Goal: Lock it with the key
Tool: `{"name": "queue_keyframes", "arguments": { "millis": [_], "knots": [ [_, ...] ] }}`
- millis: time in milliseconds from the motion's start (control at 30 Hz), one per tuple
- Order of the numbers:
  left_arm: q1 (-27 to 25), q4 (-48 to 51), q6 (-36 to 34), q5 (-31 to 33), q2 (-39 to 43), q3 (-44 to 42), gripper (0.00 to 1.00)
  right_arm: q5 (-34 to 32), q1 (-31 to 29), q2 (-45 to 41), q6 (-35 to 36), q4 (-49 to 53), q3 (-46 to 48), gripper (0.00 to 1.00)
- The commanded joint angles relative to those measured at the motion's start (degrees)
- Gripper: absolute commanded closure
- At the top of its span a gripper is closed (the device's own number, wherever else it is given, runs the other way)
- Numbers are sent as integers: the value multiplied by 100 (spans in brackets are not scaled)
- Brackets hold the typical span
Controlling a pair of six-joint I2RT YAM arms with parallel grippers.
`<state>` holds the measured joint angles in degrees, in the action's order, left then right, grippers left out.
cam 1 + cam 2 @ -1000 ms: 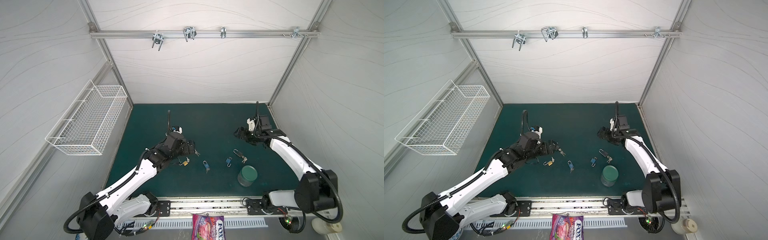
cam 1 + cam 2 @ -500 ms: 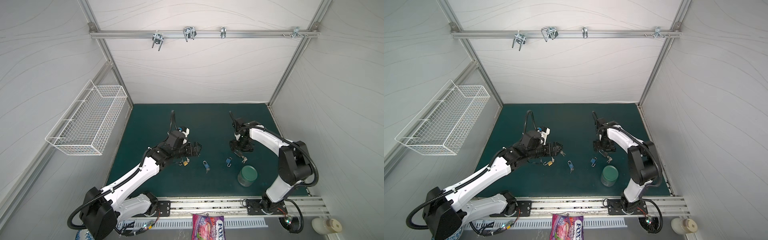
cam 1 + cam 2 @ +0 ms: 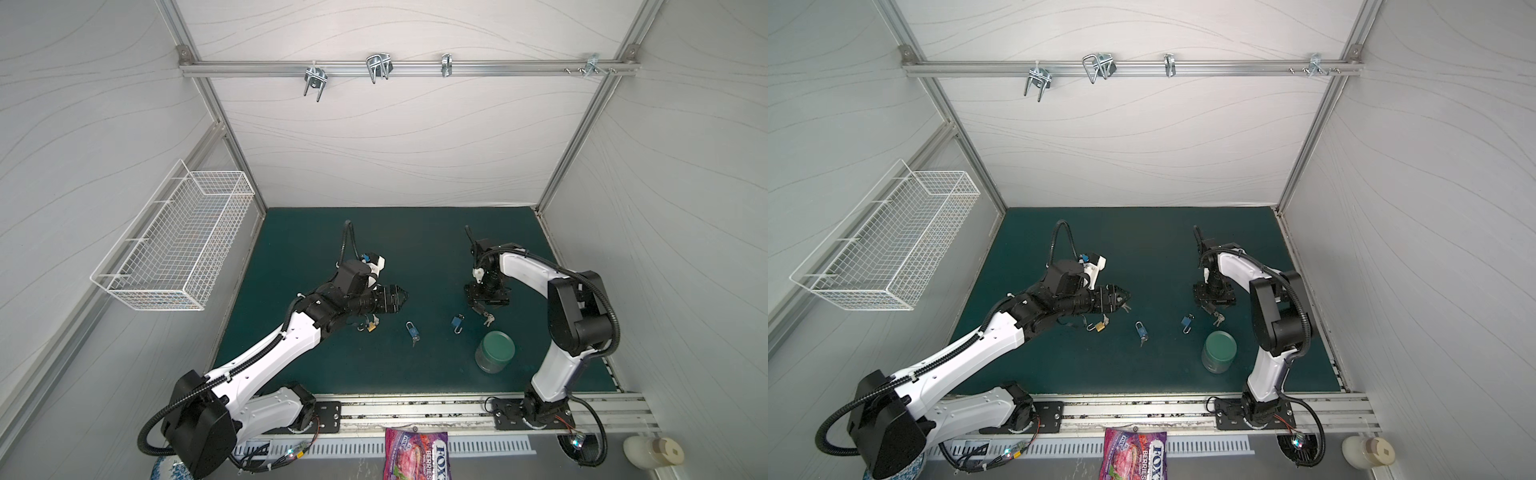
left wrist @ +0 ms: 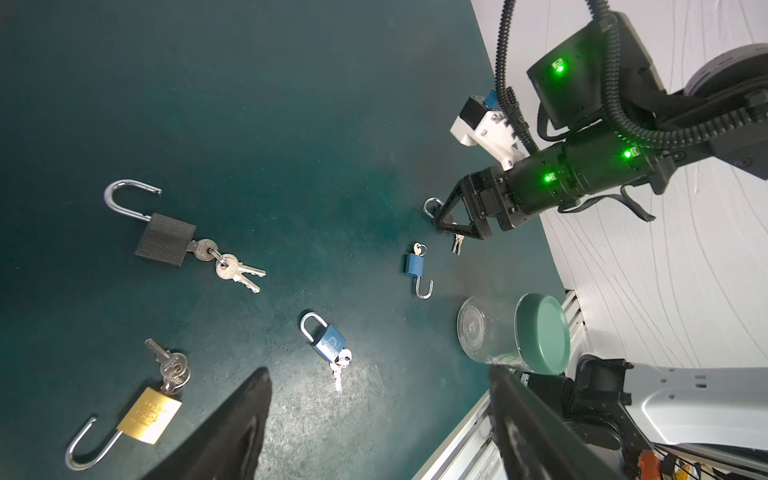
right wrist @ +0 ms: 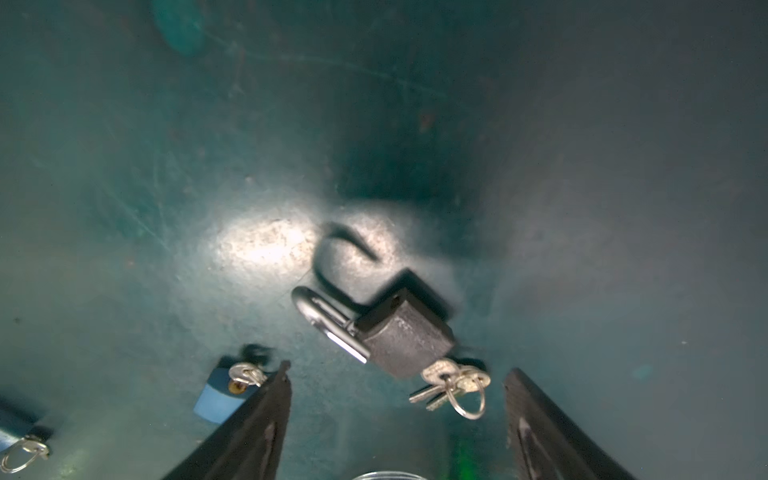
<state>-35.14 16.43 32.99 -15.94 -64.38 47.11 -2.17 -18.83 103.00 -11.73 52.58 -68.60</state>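
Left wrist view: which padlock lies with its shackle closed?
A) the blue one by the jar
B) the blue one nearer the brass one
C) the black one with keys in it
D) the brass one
B: the blue padlock has both shackle legs seated in its body. The brass padlock, the black padlock and the other blue padlock by the jar each show a free shackle end.

Your left arm (image 3: 268, 355): stretched forward from base, forearm low, wrist near level, left gripper (image 3: 398, 297) pointing toward middle of workspace. In wrist view your left fingers (image 4: 249, 399) stand spread wide. Your right arm (image 3: 523, 270): elbow raised high, forearm reaching inward, wrist bent down, right gripper (image 3: 484, 302) aimed straight down, tips low. Your right fingers (image 5: 266, 415) also spread wide in wrist view. Two grippers well apart, roughly level with each other
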Motion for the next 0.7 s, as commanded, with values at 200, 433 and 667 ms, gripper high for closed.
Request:
{"name": "queue_keyframes", "arguments": {
  "millis": [200,433,667],
  "knots": [
    [34,-135,-68,-63,-73,8,20,144,-281,230,153,140,114,36],
    [94,-153,-74,-81,-114,8,21,-465,-435,141,93,214,154,48],
    [154,-132,-48,-54,-99,-35,23,-816,-551,260,94,194,84,55]
  ]
}}
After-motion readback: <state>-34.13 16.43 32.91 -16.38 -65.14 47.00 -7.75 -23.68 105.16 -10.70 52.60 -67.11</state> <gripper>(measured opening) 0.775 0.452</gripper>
